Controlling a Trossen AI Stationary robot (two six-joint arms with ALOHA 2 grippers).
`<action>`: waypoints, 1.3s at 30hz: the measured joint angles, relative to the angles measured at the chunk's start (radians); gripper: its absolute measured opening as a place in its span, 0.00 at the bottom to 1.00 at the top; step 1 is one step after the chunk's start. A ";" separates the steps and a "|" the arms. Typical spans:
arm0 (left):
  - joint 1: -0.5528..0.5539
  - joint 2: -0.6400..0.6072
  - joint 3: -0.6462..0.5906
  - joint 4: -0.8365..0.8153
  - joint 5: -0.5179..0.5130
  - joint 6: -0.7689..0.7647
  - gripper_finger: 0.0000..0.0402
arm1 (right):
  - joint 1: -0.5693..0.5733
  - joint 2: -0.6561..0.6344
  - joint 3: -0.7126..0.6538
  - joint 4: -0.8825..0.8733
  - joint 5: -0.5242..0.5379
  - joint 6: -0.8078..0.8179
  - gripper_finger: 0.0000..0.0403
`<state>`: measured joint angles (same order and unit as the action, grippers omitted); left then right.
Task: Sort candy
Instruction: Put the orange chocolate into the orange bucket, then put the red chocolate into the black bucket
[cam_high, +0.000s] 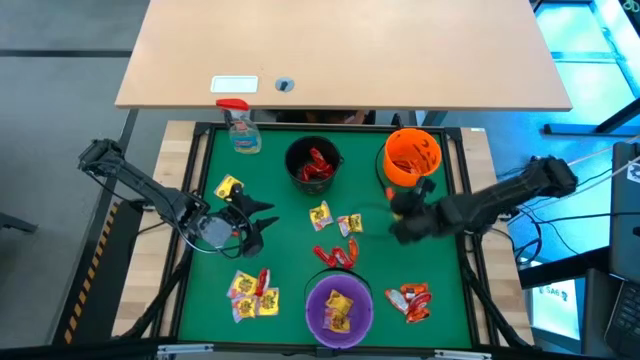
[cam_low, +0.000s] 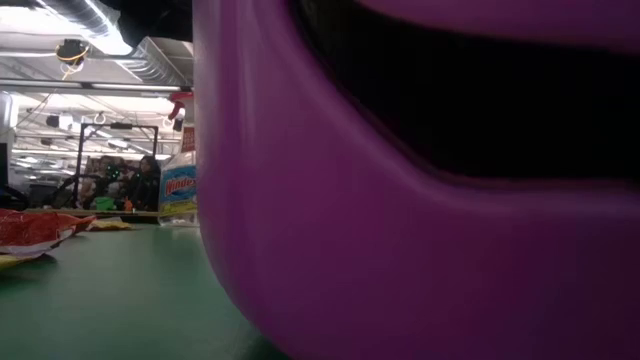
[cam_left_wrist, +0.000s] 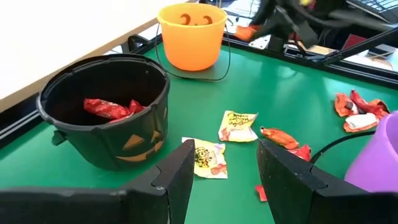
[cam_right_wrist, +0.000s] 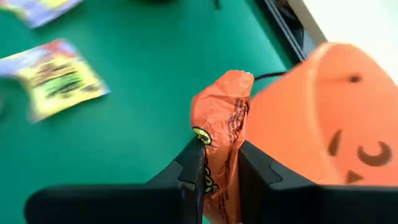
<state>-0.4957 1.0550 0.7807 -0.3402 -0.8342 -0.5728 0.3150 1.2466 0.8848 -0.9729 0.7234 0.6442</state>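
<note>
The candy lies in small crinkly packets on the green mat: yellow ones (cam_high: 320, 213) (cam_left_wrist: 237, 126) at the middle, a yellow cluster (cam_high: 252, 292) near the front, red ones (cam_high: 335, 256), orange-red ones (cam_high: 410, 300). Three pumpkin bowls stand on the mat: black (cam_high: 292, 160) with red packets, orange (cam_high: 390, 150), and purple (cam_high: 312, 300) with yellow packets. My right gripper (cam_right_wrist: 221, 168) hangs just in front of the orange bowl (cam_right_wrist: 311, 118), shut on an orange packet. My left gripper (cam_left_wrist: 227, 177) (cam_high: 255, 225) is open over the mat's left half, pointing at the middle packets. My right gripper pinches one orange packet (cam_right_wrist: 224, 124) between its two fingers, which are on its lower part (cam_right_wrist: 222, 163). The packet is lifted clear of the mat, its crumpled free end sticking out past the fingertips beside the orange bowl's wall.
A spray bottle (cam_high: 240, 125) with a red trigger stands at the mat's far left corner. One yellow packet (cam_high: 228, 187) lies alone at the left. A raised black frame (cam_high: 470, 200) borders the mat. In the low view the purple bowl (cam_low: 400, 250) fills most of the picture.
</note>
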 joint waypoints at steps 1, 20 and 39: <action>0.000 0.000 0.000 -0.001 0.000 0.000 0.41 | -0.040 -0.018 0.000 0.007 -0.007 -0.025 0.15; 0.009 0.000 0.000 -0.004 -0.018 0.000 0.41 | -0.744 -0.197 0.001 0.192 -0.341 -0.443 0.16; 0.009 0.000 0.000 -0.004 -0.012 0.007 0.41 | -0.913 -0.197 0.001 0.180 -0.442 -0.469 0.44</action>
<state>-0.4870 1.0550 0.7807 -0.3443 -0.8467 -0.5659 -0.5976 1.0492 0.8856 -0.7929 0.2816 0.1757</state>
